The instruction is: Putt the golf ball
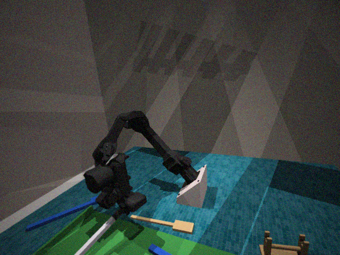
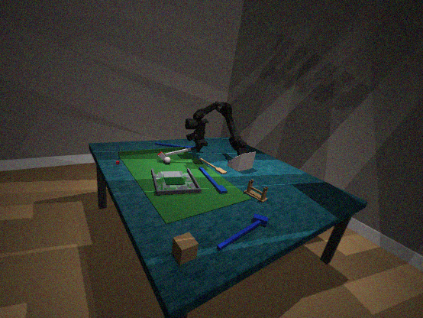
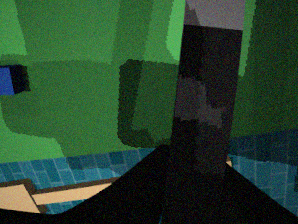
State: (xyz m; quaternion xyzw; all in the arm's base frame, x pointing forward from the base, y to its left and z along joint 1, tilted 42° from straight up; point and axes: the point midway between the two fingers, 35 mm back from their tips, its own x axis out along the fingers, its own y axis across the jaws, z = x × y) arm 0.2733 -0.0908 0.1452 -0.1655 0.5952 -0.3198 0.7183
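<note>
My gripper (image 1: 121, 211) (image 2: 197, 147) is shut on the putter's handle, over the back part of the green mat. The putter's pale shaft (image 1: 96, 235) (image 2: 178, 152) slopes down and away from the fingers; in the wrist view the handle runs up from between them. The red and white putter head (image 2: 160, 154) is low over the mat, right beside the white golf ball (image 2: 167, 160); whether they touch is unclear. The raised green (image 2: 174, 179), with grey walls at its sides, stands nearer the exterior camera than the ball. Ball and putter head are out of the wrist view.
A tan paddle (image 1: 183, 226) (image 2: 219, 170) lies beside the mat (image 2: 172, 212). A blue putter (image 2: 212, 180) lies on the mat's edge, another blue one (image 2: 242, 233) nearer the front, and a blue bar (image 1: 61, 213) behind. A wooden rack (image 2: 255, 193), a wooden cube (image 2: 185, 248) and a tiny red object (image 2: 117, 163) also show.
</note>
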